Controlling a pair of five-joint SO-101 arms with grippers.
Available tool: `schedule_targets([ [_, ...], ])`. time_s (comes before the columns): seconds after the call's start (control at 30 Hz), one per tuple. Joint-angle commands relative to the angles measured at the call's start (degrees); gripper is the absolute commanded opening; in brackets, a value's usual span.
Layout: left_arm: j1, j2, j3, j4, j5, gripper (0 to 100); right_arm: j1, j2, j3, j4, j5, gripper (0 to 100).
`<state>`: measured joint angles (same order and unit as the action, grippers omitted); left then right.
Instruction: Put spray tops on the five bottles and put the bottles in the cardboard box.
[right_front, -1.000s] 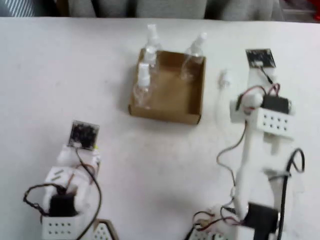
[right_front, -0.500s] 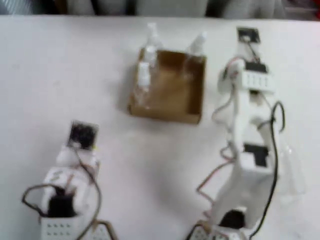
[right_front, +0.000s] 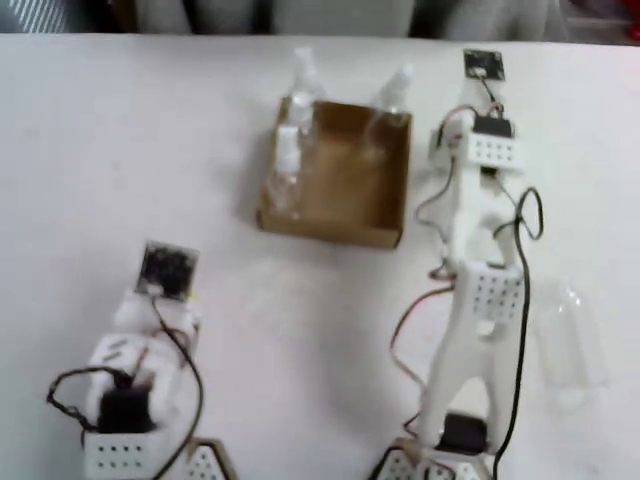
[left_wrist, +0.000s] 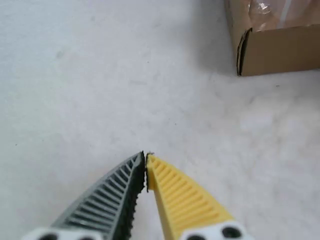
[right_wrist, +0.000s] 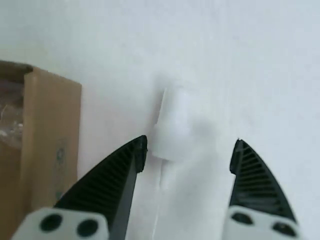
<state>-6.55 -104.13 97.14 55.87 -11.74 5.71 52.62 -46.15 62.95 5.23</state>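
Note:
The cardboard box (right_front: 340, 215) sits mid-table with several clear bottles (right_front: 286, 165) standing in it, white spray tops on them. My right gripper (right_wrist: 190, 144) is open, its black fingers either side of a loose white spray top (right_wrist: 170, 127) lying on the table just beside the box wall (right_wrist: 45, 140). The right arm (right_front: 478, 290) stretches out along the box's right side. A clear bottle (right_front: 562, 335) without a top lies on the table to the right of that arm. My left gripper (left_wrist: 146, 158) is shut and empty over bare table, with the box corner (left_wrist: 275, 47) ahead.
The left arm (right_front: 135, 350) rests near the front left edge, well short of the box. White table (right_front: 120, 140) lies open to the left of the box. Dark chairs or furniture line the far edge.
The right arm has stretched out away from the front edge, along the box's right side, uncovering the lying bottle. The left arm has not moved.

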Motion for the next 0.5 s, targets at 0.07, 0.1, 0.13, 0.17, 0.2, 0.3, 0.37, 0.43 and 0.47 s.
schedule_targets([
  [0.07, 0.40, -0.66, -0.18, -0.26, -0.70, 3, -1.01, 8.92, -14.15, -0.40, -0.53, 23.0],
  [0.1, 0.40, -0.66, -0.18, -0.26, -0.70, 3, -0.84, 10.51, -15.65, -0.40, -0.53, 23.0],
  [0.13, 0.40, -0.66, -0.18, -0.26, -0.70, 3, -0.66, 11.82, -17.05, -0.40, -0.53, 22.9],
  [0.17, 0.40, -0.66, -0.18, -0.26, -0.70, 3, -0.57, 12.79, -18.29, -0.40, -0.53, 22.7],
  [0.2, 0.40, -0.66, -0.18, -0.26, -0.70, 3, -0.31, 13.67, -19.60, -0.40, -0.53, 21.3],
  [0.3, 0.40, -0.66, -0.18, -0.26, -0.70, 3, 0.40, 14.81, -22.86, 0.66, -0.53, 9.0],
  [0.37, 0.40, -0.66, -0.18, -0.26, -0.70, 3, 0.92, 14.90, -24.70, 2.59, -0.53, 0.4],
  [0.43, 0.40, -0.66, -0.18, -0.26, -0.70, 3, 1.54, 14.90, -27.08, 5.85, -0.53, 4.5],
  [0.47, 0.40, -0.66, -0.18, -0.26, -0.70, 3, 1.80, 14.90, -28.75, 8.13, -0.53, 4.7],
])
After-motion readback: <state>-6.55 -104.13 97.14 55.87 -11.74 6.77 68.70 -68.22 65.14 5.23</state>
